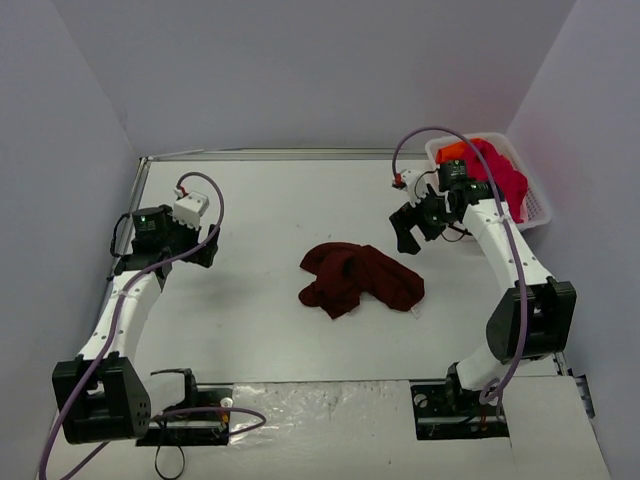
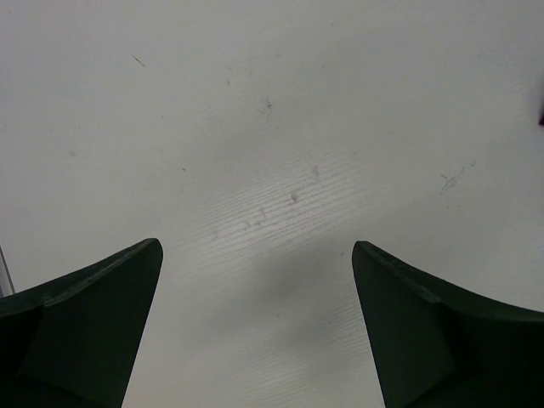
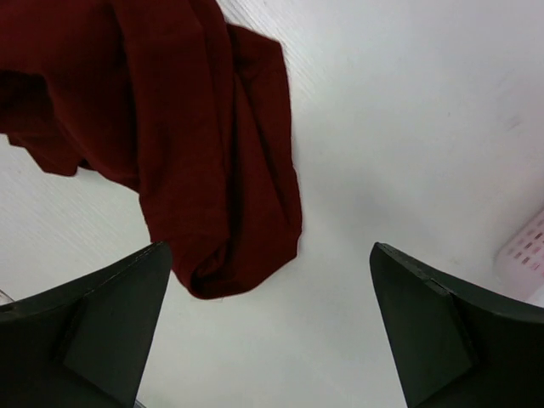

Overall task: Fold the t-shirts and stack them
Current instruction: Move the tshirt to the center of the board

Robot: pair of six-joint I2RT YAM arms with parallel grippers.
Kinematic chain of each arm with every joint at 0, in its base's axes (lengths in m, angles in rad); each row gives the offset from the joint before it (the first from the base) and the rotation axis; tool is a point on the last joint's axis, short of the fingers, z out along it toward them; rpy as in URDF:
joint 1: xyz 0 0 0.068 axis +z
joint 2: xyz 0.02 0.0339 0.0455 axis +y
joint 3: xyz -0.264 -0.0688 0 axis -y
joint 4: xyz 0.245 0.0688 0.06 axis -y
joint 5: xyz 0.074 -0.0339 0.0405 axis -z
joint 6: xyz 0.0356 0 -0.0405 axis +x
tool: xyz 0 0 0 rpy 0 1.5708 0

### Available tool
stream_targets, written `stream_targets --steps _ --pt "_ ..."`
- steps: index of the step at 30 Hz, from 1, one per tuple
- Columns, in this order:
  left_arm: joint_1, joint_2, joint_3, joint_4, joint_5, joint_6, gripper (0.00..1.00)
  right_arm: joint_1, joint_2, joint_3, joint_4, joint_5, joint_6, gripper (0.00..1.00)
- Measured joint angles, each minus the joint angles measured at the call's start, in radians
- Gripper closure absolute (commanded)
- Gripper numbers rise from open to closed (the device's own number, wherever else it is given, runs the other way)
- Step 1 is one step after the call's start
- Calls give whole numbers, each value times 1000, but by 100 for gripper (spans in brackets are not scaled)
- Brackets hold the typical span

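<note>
A dark maroon t-shirt [image 1: 358, 279] lies crumpled in the middle of the table; its end also shows in the right wrist view [image 3: 195, 144]. A bright pink t-shirt [image 1: 500, 175] and an orange one [image 1: 455, 150] sit in the white basket [image 1: 538, 208] at the back right. My right gripper [image 1: 408, 238] is open and empty, above the table to the right of the maroon shirt, apart from it. My left gripper [image 1: 205, 250] is open and empty over bare table at the left [image 2: 255, 255].
A small white scrap [image 1: 416, 313] lies by the maroon shirt's near right corner. A corner of the basket [image 3: 527, 255] shows at the right edge of the right wrist view. Walls enclose the table on three sides.
</note>
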Motion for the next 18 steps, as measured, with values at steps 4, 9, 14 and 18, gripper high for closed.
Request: stream_targets --steps 4,9,14,18 --pt "0 3 0 0 8 3 6 -24 -8 -14 4 2 -7 11" --pt "0 12 0 0 24 4 6 -9 -34 -19 9 -15 -11 38" --pt "0 27 0 0 38 8 6 26 -29 -82 -33 -34 -44 53" --pt "0 53 0 -10 61 15 6 67 -12 -154 -58 -32 -71 53"
